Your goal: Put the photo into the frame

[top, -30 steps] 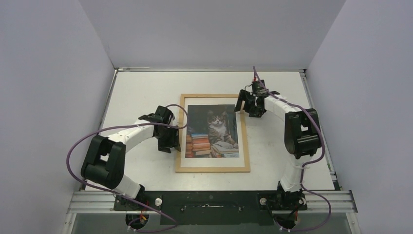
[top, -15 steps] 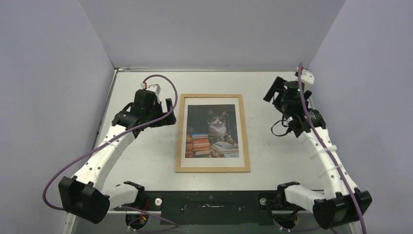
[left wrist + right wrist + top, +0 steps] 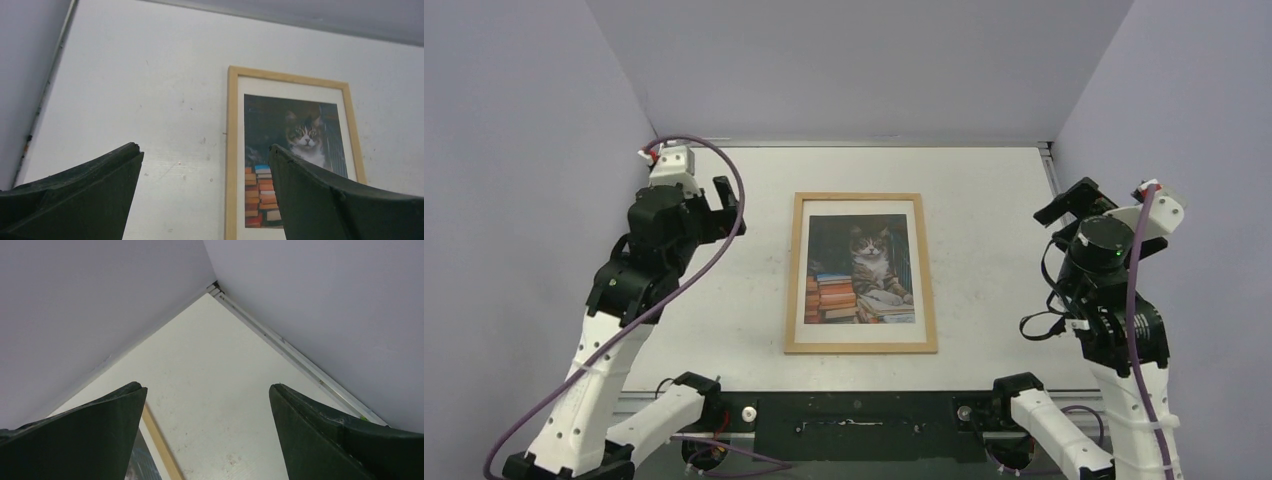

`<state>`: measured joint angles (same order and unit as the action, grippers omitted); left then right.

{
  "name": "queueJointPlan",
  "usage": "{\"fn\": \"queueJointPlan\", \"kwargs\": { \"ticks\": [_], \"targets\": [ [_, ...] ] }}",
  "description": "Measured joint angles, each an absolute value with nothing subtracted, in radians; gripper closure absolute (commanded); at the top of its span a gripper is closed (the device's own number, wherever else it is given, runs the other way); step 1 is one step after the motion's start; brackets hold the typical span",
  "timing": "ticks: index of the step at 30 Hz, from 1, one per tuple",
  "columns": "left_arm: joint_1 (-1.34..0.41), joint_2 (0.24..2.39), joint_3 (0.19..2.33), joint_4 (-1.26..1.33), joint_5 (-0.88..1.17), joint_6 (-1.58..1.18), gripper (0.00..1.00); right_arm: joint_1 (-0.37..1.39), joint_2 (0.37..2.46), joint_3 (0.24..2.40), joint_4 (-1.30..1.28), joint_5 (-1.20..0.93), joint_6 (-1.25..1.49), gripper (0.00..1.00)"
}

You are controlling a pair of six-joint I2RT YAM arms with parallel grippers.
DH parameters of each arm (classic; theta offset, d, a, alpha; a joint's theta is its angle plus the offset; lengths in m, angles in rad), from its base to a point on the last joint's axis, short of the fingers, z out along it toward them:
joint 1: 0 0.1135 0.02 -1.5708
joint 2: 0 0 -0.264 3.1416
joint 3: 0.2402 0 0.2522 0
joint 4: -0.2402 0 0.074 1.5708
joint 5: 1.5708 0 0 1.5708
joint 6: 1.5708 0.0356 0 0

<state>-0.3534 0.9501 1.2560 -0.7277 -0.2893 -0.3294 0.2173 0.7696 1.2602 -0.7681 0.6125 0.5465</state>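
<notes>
Photo (image 3: 861, 270) was seen lying flat inside frame (image 3: 861, 346), white border (image 3: 861, 207) showing all round it, mid-table (image 3: 984, 260). L gripper (image 3: 203, 149) and R gripper (image 3: 206, 386) were held w/ jaws wide apart, nothing gripped, each well clear of the frame. Task was judged approx. done. Risk: frame could be knocked and photo skewed if an arm were swung low across it. Photo seating looked even.

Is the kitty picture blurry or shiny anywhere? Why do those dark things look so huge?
Top external view: even light, the photo in the frame sharp, no glare. Left wrist view: cat softer, dimmer; the left gripper looms huge, right at the lens. Right wrist view: only a frame edge and a strip of the photo show.
</notes>
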Motion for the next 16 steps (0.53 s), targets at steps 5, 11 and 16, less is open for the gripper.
{"fn": "queueJointPlan", "kwargs": {
  "ticks": [5,11,16],
  "targets": [
    [-0.353,0.846,1.31,-0.715,-0.354,-0.293,0.03,0.217,0.741,1.319,-0.781,0.683,0.545,0.0],
    [-0.353,0.783,1.346,-0.709,-0.395,-0.265,0.03,0.217,0.737,1.338,-0.787,0.718,0.542,0.0],
    [-0.353,0.769,1.348,-0.71,-0.415,-0.25,0.03,0.217,0.737,1.338,-0.788,0.727,0.54,0.0]
  ]
}}
